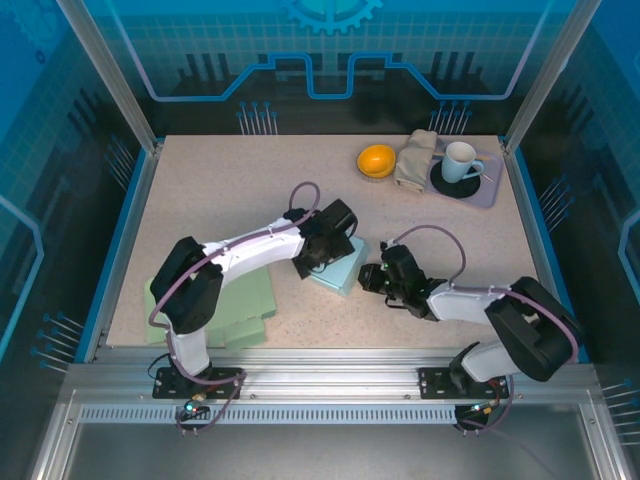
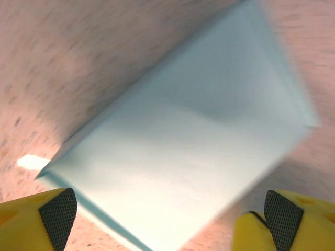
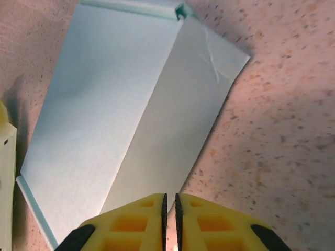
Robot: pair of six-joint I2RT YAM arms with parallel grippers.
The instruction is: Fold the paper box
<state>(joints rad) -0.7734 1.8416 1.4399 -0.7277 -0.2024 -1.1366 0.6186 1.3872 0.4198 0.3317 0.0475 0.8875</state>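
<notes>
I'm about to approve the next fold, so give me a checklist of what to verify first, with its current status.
1. Left hand open over the paper box: ok.
2. Right hand shut: not fully.
3. Right hand pinching box paper: cannot tell.
4. Green sheet stack apart from the box: ok.
5. Tray with mug far from both hands: ok.
</notes>
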